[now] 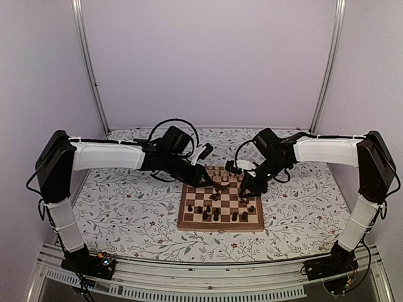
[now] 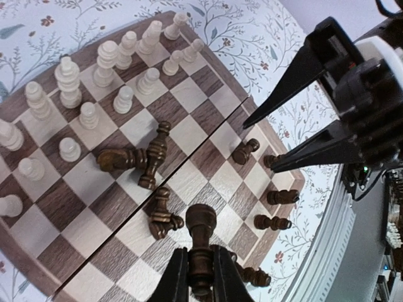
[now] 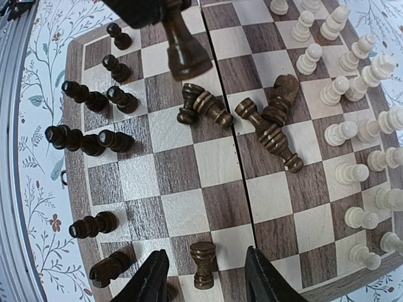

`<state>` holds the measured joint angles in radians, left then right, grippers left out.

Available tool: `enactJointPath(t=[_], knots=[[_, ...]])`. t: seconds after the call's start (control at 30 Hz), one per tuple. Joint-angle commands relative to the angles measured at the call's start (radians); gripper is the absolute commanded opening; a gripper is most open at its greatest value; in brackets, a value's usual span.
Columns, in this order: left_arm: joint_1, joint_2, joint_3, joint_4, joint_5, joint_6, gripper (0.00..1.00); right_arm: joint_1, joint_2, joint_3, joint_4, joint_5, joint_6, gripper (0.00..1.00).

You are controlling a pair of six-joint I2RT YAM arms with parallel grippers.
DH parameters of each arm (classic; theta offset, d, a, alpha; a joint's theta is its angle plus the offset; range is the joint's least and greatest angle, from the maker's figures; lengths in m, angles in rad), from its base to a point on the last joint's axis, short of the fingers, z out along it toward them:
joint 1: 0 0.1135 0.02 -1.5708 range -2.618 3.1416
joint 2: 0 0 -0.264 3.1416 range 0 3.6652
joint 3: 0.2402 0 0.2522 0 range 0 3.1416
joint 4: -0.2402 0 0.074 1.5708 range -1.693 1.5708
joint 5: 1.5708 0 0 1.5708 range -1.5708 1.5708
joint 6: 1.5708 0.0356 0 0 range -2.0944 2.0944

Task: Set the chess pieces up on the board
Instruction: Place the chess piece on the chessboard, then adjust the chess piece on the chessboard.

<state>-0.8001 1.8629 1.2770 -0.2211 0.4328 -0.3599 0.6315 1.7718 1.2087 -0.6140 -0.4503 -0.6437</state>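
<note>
White table (image 1: 126,207) with floral print: thin grey-green branches, leaves, small red blossoms. It runs from the pale back wall (image 1: 208,63) to a metal rail (image 1: 208,269) along the near edge. Lying directly on it is the wooden chessboard (image 1: 220,228), flat and open, about mid-table and slightly right of centre. The board has a brown rim, dark brown and light tan squares, and a centre seam running left to right. Its edges sit nearly square to the table's. Printed surface shows on all four sides of the board.
</note>
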Motion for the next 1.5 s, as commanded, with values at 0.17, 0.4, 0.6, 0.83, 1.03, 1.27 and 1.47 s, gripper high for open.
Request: enactJointPath(t=[0.17, 0.4, 0.6, 0.83, 1.03, 1.27, 1.47], knots=[[-0.052, -0.138, 0.106, -0.366, -0.235, 0.178, 0.06, -0.033, -0.088, -0.022, 0.027, 0.112, -0.014, 0.44], [-0.179, -0.115, 0.194, -0.463, -0.334, 0.275, 0.06, -0.123, -0.143, -0.029, 0.054, 0.156, -0.001, 0.48], [-0.271, 0.004, 0.333, -0.53, -0.399, 0.358, 0.07, -0.185, -0.178, -0.048, 0.078, 0.157, 0.015, 0.51], [-0.343, 0.151, 0.482, -0.624, -0.526, 0.459, 0.07, -0.209, -0.187, -0.065, 0.087, 0.154, 0.013, 0.52], [-0.357, 0.216, 0.538, -0.691, -0.533, 0.489, 0.08, -0.225, -0.196, -0.073, 0.09, 0.15, 0.013, 0.52], [-0.373, 0.255, 0.561, -0.697, -0.513, 0.501, 0.08, -0.228, -0.193, -0.077, 0.092, 0.15, 0.01, 0.53], [-0.378, 0.283, 0.573, -0.717, -0.509, 0.502, 0.1, -0.227, -0.189, -0.08, 0.091, 0.148, 0.007, 0.53]])
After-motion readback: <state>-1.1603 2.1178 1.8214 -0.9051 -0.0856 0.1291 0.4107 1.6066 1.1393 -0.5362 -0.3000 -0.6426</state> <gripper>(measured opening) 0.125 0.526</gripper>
